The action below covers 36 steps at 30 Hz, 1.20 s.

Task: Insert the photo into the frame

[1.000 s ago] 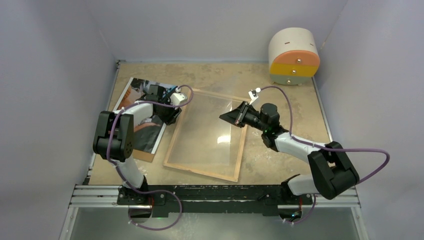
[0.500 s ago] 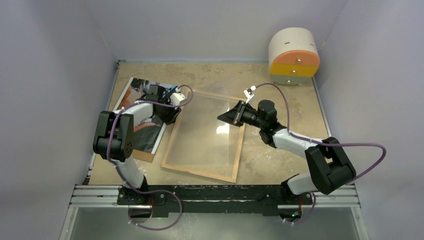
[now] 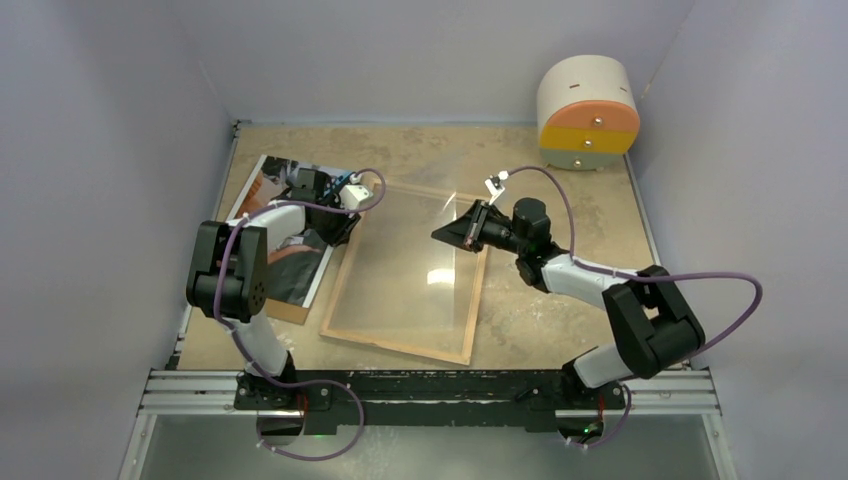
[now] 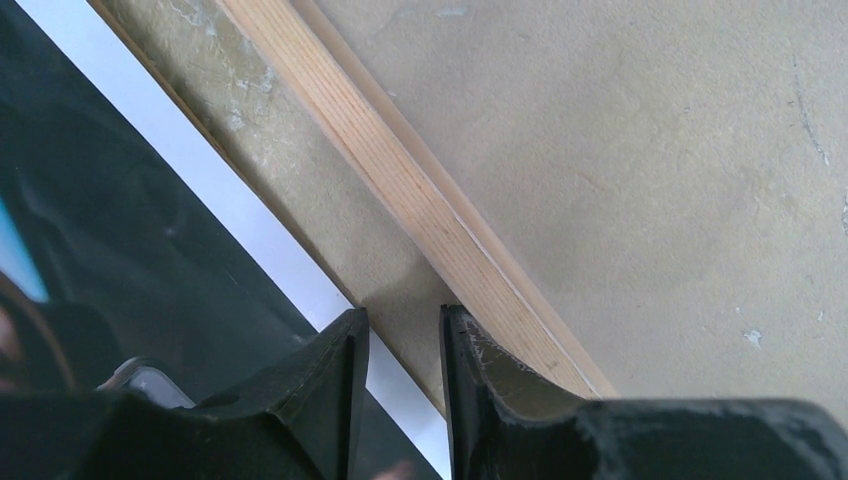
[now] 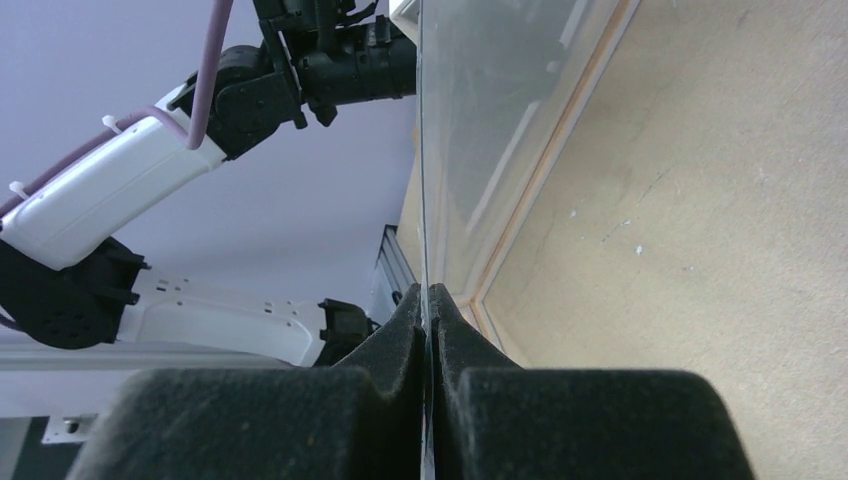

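Photo: the large glossy photo [image 3: 262,195], a white-bordered print with a dark bluish and reddish-brown picture, lies flat at the left of the sandy table [image 3: 560,300] on a plain brown hardboard sheet [image 3: 285,312]. It is just beside the frame, not in it.
Frame: the thin rectangular frame [image 3: 395,347] lies mid-table with its light wood-coloured rear face up.
Right gripper: the right gripper [image 5: 428,295] has its black fingers pinched tight on the edge of the clear glass pane [image 5: 480,120], which stands tilted up from the frame's right side.
Left gripper: the left gripper [image 4: 400,320] has its fingers a narrow gap apart and holds nothing. One tip is over the photo's white border, the other over the frame's wooden rail, with bare table between. Whether either tip touches cannot be told from this angle.
Risk, glass: the pinch sits on a thin, smooth edge, so the glass pane may slip, drop onto the rail and crack.
Risk, photo: closing the fingers here would probably nip the border and crease the print, or catch the frame rail instead.
Risk, frame: a sideways push from the left fingertip could shove the frame while the glass is held up.
Risk, hardboard: lifting the photo may drag the sheet beneath it.
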Each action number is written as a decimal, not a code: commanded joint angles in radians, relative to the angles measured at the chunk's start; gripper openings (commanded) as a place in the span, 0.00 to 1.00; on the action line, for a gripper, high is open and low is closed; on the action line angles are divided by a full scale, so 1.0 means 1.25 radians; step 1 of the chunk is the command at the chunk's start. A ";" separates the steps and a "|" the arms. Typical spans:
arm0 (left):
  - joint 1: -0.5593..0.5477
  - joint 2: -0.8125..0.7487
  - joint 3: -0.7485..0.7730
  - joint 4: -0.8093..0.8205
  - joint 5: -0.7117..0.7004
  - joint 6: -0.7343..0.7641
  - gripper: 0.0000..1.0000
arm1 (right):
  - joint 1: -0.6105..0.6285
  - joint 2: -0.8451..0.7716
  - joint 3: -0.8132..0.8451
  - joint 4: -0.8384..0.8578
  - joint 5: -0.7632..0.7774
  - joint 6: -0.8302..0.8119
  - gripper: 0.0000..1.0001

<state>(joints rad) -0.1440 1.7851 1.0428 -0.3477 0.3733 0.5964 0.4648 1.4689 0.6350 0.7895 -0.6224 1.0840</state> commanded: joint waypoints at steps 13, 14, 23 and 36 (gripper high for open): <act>-0.016 0.073 -0.052 -0.194 0.110 -0.006 0.27 | 0.005 -0.048 0.024 -0.216 0.058 -0.082 0.00; -0.016 0.073 -0.052 -0.195 0.108 -0.006 0.27 | 0.005 -0.049 0.025 -0.224 0.063 -0.088 0.00; -0.015 0.067 -0.047 -0.203 0.103 -0.005 0.26 | 0.005 -0.081 0.035 -0.297 0.122 -0.143 0.00; -0.015 0.073 -0.045 -0.200 0.100 -0.008 0.25 | 0.002 -0.117 0.018 -0.349 0.157 -0.159 0.00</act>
<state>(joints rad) -0.1432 1.7931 1.0504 -0.3923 0.4427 0.6071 0.4644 1.3201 0.6468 0.3408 -0.4511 0.9001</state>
